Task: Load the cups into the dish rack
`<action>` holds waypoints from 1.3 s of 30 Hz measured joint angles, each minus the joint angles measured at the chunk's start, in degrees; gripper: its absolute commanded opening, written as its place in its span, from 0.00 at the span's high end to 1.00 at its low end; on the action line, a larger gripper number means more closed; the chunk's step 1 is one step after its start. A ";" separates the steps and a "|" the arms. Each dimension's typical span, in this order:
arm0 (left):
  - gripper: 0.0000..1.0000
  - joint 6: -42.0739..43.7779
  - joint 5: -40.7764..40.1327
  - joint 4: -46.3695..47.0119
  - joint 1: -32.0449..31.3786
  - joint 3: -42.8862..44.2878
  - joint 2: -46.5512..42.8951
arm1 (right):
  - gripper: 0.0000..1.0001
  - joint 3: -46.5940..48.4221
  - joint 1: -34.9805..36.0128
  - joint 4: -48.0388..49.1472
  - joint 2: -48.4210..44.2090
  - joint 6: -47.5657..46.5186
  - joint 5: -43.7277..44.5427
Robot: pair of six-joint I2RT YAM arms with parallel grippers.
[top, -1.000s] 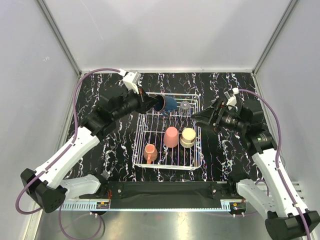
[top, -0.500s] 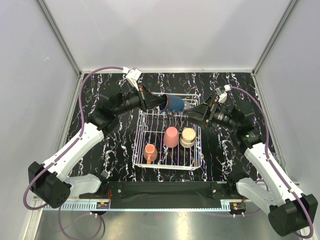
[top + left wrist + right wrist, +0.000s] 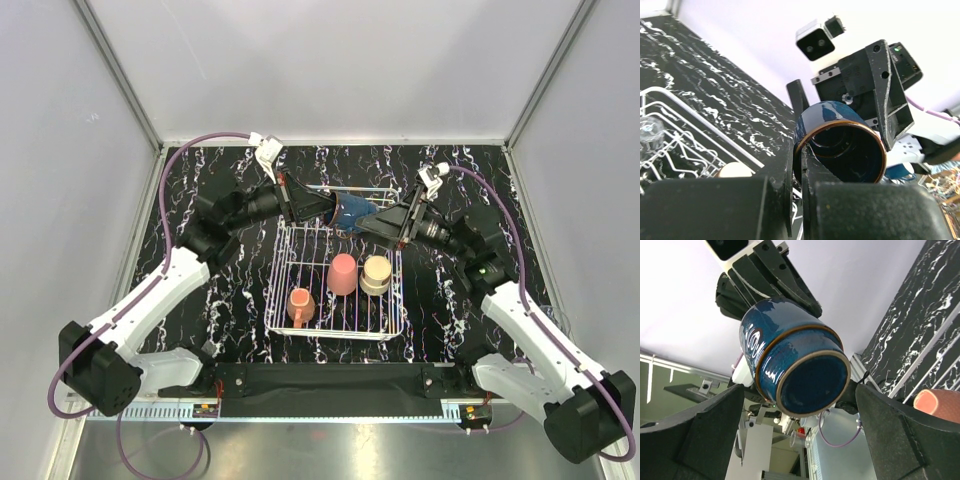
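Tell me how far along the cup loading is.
Done: pink tumbler, cream cup and orange mug sit in the rack. In hand: the left pincer grips the blue cup by its rim, the open right pincer flanking its base. Left: racking that cup.

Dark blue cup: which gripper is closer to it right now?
Left. The left gripper is shut on the rim of the dark blue cup; the right gripper, open, straddles its base.
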 measured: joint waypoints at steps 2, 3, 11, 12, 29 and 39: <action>1.00 -0.68 0.68 1.11 0.00 -0.22 0.00 | 0.00 0.07 0.76 1.16 0.37 0.13 0.22; 1.00 -1.01 0.96 1.79 0.00 -0.35 0.00 | 0.00 0.09 1.05 1.86 0.61 0.17 0.37; 1.00 -5.25 3.41 7.89 0.00 -1.62 0.44 | 0.00 0.20 2.10 5.16 1.57 0.35 1.55; 1.00 -5.81 3.72 8.76 0.07 -1.75 0.70 | 0.00 0.20 2.10 5.46 1.55 0.39 1.70; 1.00 -10.21 5.68 15.32 0.07 -3.39 1.64 | 0.06 1.42 2.80 9.38 0.94 3.39 2.56; 1.00 -10.97 6.43 16.81 0.11 -3.39 1.64 | 0.24 1.42 3.78 9.70 1.64 4.20 3.50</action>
